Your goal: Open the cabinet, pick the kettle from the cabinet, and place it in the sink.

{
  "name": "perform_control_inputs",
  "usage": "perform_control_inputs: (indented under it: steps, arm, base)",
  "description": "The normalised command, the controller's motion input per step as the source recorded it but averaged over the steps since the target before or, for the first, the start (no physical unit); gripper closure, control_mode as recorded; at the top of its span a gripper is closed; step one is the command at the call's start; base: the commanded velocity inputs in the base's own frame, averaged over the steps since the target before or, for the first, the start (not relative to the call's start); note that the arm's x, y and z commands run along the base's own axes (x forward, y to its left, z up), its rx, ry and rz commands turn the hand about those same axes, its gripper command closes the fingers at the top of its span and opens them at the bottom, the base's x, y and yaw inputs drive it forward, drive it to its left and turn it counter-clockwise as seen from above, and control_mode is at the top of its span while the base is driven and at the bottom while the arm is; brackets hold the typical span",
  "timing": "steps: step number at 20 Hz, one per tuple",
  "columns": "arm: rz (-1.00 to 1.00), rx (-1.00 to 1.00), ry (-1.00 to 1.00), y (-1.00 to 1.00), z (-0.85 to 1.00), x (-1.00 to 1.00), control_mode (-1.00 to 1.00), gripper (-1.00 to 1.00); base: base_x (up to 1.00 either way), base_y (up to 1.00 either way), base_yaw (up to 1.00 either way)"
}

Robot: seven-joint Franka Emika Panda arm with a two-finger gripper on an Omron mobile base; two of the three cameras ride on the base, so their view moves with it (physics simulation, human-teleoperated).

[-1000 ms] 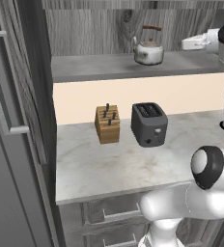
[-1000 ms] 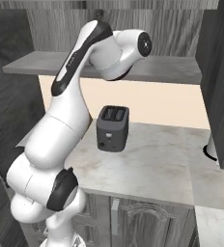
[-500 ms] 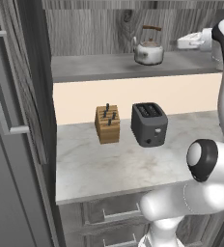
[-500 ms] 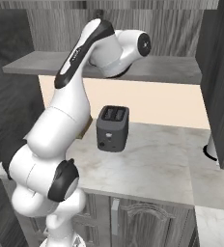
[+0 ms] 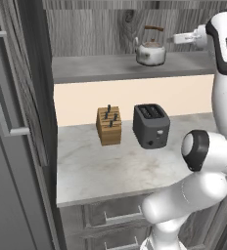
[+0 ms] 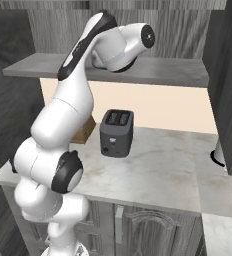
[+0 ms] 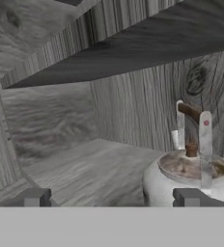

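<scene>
Nearest, on the marble surface [image 5: 110, 168], stand a knife block [image 5: 109, 125] and, just right of it, a toaster [image 5: 151, 125], both well below the work. Above them the cabinet [image 5: 17, 112] is open, its door swung out at the near left, and the kettle [image 5: 150, 51] sits upright on the shelf [image 5: 96, 68] against the far wall. The gripper [image 5: 180, 38] reaches in from the right, near the kettle but apart from it. Its fingers [image 7: 35, 197] are spread wide with nothing between them. In the hand view the kettle [image 7: 189, 176] sits off to the right rather than between the tips. Closing from here would likely catch only one side and knock it over or push it deeper. The tall brown handle could also snag a finger. The sink lies elsewhere.
</scene>
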Motion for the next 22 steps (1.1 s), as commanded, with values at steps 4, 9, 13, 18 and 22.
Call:
perform_control_inputs:
  steps: [4, 9, 13, 18, 22]
  arm:
    - [0.00, 0.00, 0.09, 0.00, 0.00, 0.32, -1.00, -1.00]
    - [0.00, 0.00, 0.00, -0.01, 0.00, 0.23, -1.00, -1.00]
    - [0.00, 0.00, 0.00, -0.02, -0.01, 0.23, -1.00, -1.00]
    - [0.00, 0.00, 0.00, -0.01, -0.03, 0.21, -1.00, -1.00]
    - [0.00, 0.00, 0.00, -0.01, -0.04, 0.22, -1.00, -1.00]
  base:
    - [0.00, 0.00, 0.00]
    - [0.00, 0.00, 0.00]
    - [0.00, 0.00, 0.00]
    - [0.00, 0.00, 0.00]
    - [0.00, 0.00, 0.00]
